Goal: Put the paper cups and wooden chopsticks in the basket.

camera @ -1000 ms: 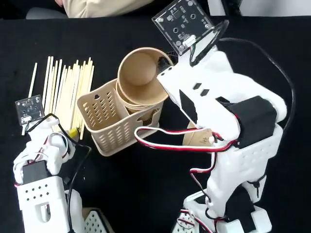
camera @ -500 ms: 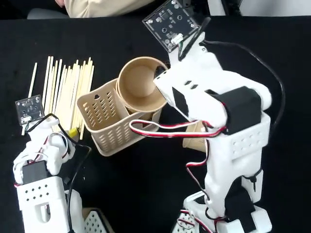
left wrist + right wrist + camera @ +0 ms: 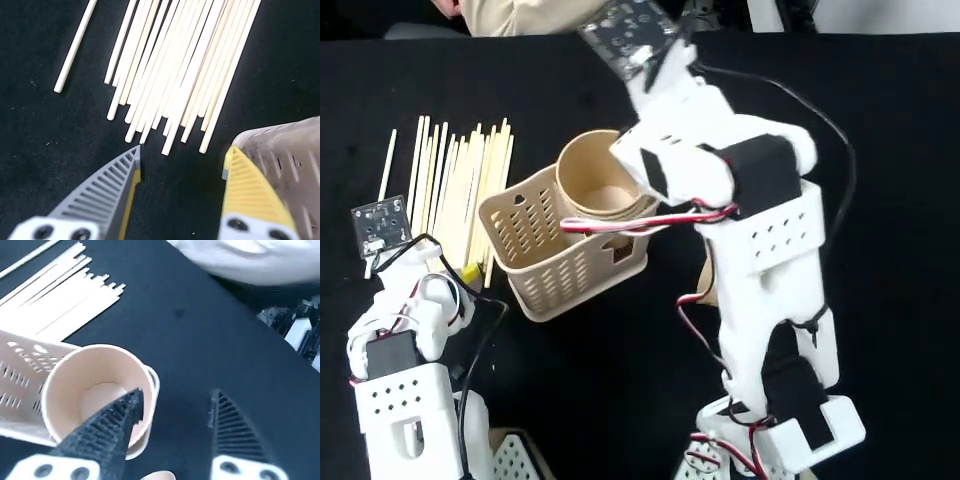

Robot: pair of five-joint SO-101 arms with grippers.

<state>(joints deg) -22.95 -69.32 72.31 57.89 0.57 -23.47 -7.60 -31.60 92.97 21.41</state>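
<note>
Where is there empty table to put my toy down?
Bare table lies on the outer side of the right arm, and in front of the basket, between that arm and the left arm. It is crowded where the left gripper meets the chopsticks beside the basket, which holds stacked cups.

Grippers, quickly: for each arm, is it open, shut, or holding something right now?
Left gripper: open, holding nothing, near the ends of the chopsticks.
Right gripper: open, holding nothing, by the paper cups in the basket.
</note>
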